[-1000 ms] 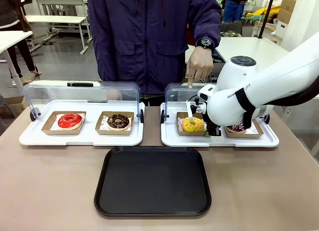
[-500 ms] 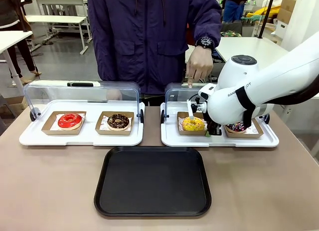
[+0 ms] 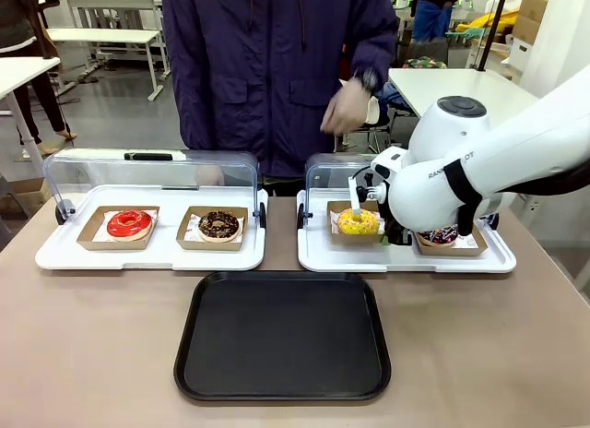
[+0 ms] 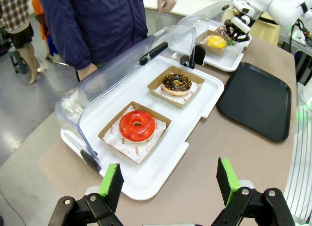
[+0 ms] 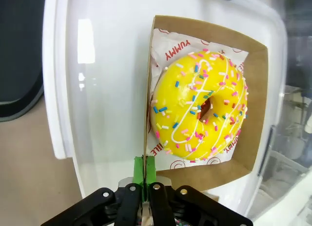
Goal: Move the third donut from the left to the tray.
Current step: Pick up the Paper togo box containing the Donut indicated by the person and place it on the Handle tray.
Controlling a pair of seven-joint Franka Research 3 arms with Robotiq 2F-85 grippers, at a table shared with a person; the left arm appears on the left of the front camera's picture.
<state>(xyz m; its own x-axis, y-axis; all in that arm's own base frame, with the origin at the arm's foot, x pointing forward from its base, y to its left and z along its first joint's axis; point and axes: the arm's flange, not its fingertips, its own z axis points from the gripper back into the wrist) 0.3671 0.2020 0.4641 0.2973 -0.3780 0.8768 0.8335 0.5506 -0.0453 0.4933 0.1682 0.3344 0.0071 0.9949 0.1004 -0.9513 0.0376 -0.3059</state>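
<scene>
White tray [image 3: 406,260], right hand [image 5: 145,173] on donut box [image 5: 253,109]

Beyond the brown table [image 3: 92,354] the room opens onto a smooth grey floor [image 3: 120,96] under even indoor light. White work tables [image 3: 101,36] stand at the far left, another white table [image 3: 461,87] sits far right, and cardboard boxes [image 3: 530,17] are stacked in the right corner.

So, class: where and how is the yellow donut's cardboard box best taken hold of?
By its thin upright side wall, pinched from above: the right gripper is shut on the cardboard box wall there, keeping its pads off the yellow donut's icing.
</scene>
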